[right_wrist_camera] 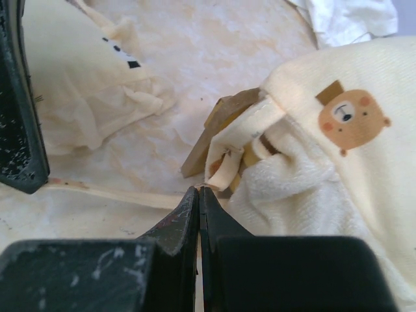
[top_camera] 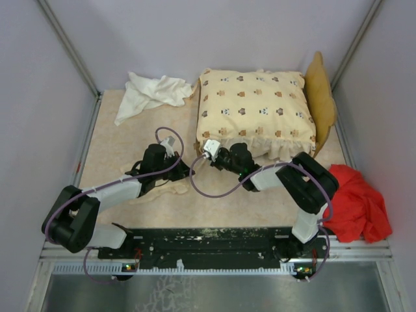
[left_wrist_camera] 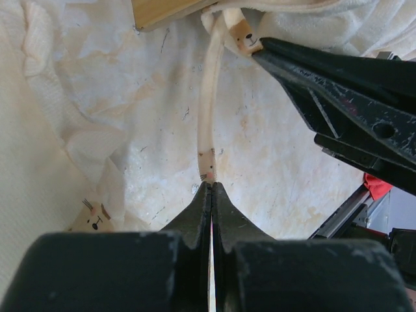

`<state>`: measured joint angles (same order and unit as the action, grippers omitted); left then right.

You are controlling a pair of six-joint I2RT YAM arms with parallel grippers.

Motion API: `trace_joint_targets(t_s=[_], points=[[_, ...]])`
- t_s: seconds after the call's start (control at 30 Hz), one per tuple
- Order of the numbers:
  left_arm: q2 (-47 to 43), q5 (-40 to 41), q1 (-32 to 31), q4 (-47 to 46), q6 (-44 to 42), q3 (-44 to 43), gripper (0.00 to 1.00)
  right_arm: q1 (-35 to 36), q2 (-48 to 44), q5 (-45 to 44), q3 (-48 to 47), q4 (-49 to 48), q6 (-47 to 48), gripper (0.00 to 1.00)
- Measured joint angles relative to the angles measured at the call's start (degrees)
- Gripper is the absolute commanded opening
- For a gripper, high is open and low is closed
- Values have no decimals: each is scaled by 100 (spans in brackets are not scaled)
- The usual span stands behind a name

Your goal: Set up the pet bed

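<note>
The pet bed's light wooden frame (top_camera: 323,97) stands at the back right with the cream animal-print cushion (top_camera: 255,110) lying on it. Both grippers meet at its near left corner. My left gripper (top_camera: 184,172) is shut on a thin cream tie strip (left_wrist_camera: 207,110) that runs taut from the cushion's corner (left_wrist_camera: 244,36) to its jaws (left_wrist_camera: 212,186). My right gripper (top_camera: 200,160) is shut on a cream tie loop (right_wrist_camera: 227,156) at the frame's wooden corner (right_wrist_camera: 218,123). The small matching pillow (top_camera: 164,189) lies crumpled on the table by my left arm and also shows in the right wrist view (right_wrist_camera: 84,78).
A plain white cloth (top_camera: 151,92) lies at the back left. A red cloth (top_camera: 354,201) lies at the right front beside my right arm. Grey walls close in the table on the left, the back and the right.
</note>
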<state>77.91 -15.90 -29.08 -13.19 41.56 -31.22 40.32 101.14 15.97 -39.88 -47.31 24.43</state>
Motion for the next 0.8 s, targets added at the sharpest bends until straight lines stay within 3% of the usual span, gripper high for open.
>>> trace_joint_targets(t_s=[0.07,0.23,0.3,0.8], points=[[0,0,0,2,2,0,0,0,2,-125,24,-173,0,0],[0,20,0,85,-186,-28,28,-26,0,-201,297,-765,15,0],[-2,92,-2,299,-372,-186,33,-57,0,-168,348,-848,44,0],[396,140,0,223,-1670,-1792,36,-186,-66,37,584,-1263,-17,0]])
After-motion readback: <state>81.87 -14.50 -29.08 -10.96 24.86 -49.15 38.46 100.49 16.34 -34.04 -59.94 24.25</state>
